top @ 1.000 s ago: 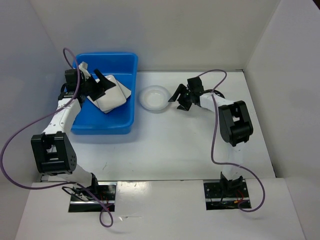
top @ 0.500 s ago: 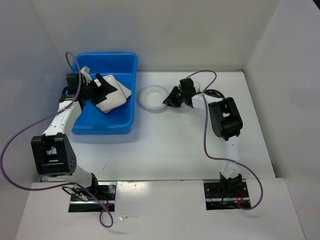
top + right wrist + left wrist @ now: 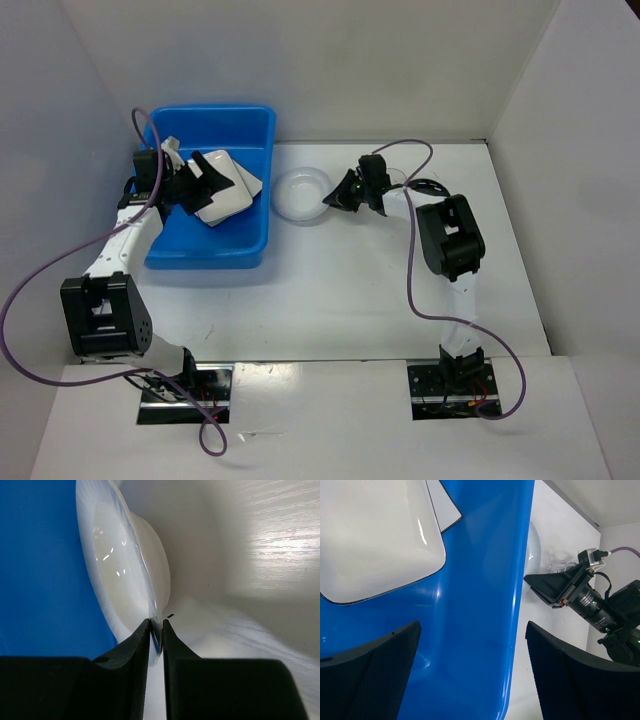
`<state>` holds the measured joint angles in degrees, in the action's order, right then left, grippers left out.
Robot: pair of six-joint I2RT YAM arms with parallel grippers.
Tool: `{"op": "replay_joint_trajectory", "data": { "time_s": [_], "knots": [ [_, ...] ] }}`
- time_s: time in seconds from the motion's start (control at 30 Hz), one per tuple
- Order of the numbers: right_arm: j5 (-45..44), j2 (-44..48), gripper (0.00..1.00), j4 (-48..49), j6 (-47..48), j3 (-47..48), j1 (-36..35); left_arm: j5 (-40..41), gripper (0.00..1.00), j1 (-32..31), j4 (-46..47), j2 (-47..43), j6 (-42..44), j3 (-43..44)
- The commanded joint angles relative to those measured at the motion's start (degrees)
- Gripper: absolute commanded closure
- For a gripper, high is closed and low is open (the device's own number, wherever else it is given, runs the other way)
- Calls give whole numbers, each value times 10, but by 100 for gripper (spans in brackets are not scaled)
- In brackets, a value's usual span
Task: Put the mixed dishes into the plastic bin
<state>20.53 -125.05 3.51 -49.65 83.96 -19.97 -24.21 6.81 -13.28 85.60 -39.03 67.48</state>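
- White table (image 3: pixel 330 290), enclosed by white walls, carries both arms.
- Right claw (image 3: pixel 335 197) is clenched on the rim of the round white shallow dish (image 3: pixel 300 195), just beside the blue bin (image 3: pixel 205 255).
- Left claw (image 3: pixel 208 172), released wide, hovers over the bin, above two white plates (image 3: pixel 225 205) lying inside.

White table (image 3: pixel 330 290), faint woodgrain; plain white walls (image 3: pixel 380 60) enclosing three sides; soft, even light.
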Motion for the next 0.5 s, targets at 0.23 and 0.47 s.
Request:
{"op": "replay_joint_trajectory", "data": {
  "time_s": [0.23,0.47],
  "knots": [
    [-56,122,100,-19,45,-5,-14,2,7,-2,8,-24,11,-4],
    [-61,194,100,-30,45,-22,-14,-101,6,-2,67,-24,11,1]
  ]
}}
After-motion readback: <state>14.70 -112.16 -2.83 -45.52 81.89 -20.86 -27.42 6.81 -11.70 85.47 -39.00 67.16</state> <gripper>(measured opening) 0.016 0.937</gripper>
